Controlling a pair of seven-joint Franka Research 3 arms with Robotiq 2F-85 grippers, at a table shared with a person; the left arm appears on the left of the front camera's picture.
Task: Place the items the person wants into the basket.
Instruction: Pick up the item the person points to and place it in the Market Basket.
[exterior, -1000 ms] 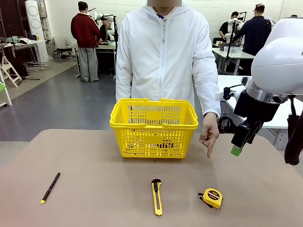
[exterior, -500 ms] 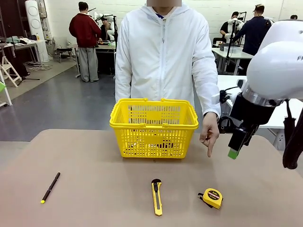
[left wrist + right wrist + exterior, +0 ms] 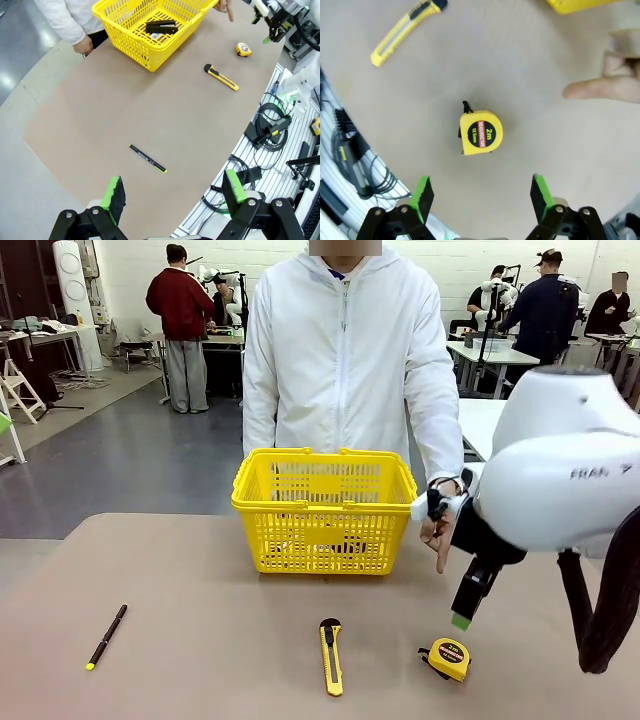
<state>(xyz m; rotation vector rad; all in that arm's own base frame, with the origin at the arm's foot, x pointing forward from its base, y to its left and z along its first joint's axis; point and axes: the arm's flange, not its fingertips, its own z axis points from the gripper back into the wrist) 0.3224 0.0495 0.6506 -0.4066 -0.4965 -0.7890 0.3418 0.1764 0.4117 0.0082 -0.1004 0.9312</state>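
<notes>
Tape measure [image 3: 480,132] lying flat on the table [image 3: 200,580], label face up, below the right gripper [image 3: 480,197], whose jaws are spread, empty; left gripper [image 3: 172,192] likewise released.

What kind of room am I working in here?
Likely a robotics lab or workshop: a concrete floor, work tables with people standing at them in the background, and bundled cables on a slotted rail frame beside the table.

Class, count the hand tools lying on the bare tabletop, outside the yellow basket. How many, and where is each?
3. A black pen lies at the left, a utility knife near the front middle, and a tape measure at the right, below the right gripper.
</notes>
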